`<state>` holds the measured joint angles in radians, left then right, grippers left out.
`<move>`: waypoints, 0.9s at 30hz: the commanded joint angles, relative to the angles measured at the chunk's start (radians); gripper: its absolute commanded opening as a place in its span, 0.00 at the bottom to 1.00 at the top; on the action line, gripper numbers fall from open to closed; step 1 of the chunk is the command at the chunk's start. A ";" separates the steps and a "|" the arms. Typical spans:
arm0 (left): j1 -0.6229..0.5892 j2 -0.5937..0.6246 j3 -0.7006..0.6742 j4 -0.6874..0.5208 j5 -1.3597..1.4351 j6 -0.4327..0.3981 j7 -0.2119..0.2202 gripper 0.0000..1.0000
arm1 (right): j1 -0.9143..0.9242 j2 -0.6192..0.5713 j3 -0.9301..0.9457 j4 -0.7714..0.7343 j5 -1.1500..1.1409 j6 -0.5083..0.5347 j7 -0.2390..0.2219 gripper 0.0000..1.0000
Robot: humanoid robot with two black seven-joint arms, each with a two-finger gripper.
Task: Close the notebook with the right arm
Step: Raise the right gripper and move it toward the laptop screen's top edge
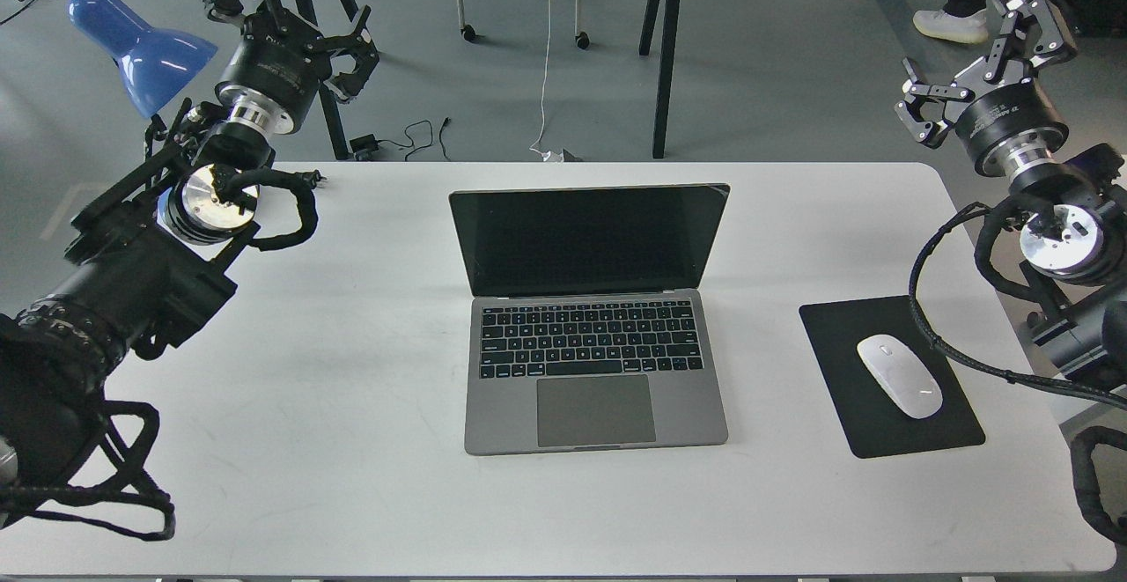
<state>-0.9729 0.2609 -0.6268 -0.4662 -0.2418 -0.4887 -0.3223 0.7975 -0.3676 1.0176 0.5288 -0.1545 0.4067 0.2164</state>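
The notebook (592, 318) lies open in the middle of the white table (352, 441), its black screen (588, 237) tilted up and back, keys and trackpad facing me. My right arm comes in from the right edge. Its gripper (979, 69) hangs high at the far right, beyond the table's back corner and well away from the notebook, its claw fingers (920, 108) spread open around nothing. My left gripper (298, 25) is raised at the far left above the table's back edge, also open and empty.
A black mouse pad (845, 335) with a white mouse (900, 376) lies right of the notebook, partly under the right arm's cable. A blue lamp shade (141, 45) stands behind the left arm. Table legs and cables lie on the floor behind.
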 commanded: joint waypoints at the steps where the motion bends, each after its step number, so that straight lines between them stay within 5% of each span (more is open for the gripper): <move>1: 0.000 -0.002 0.009 0.000 0.002 0.000 -0.012 1.00 | -0.003 0.015 -0.001 0.003 0.000 0.001 0.000 1.00; 5: -0.003 -0.003 0.016 0.000 0.027 0.000 -0.078 1.00 | -0.001 0.016 -0.008 0.008 0.000 0.003 0.000 1.00; 19: -0.001 0.000 0.009 0.001 0.024 0.000 -0.077 1.00 | 0.120 0.101 -0.266 0.014 -0.008 -0.012 -0.002 1.00; 27: 0.000 0.000 0.013 0.001 0.027 0.000 -0.072 1.00 | 0.178 0.197 -0.370 0.010 -0.008 -0.028 -0.040 1.00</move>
<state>-0.9739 0.2610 -0.6167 -0.4647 -0.2178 -0.4887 -0.3975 0.9590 -0.2068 0.6892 0.5418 -0.1623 0.3829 0.1877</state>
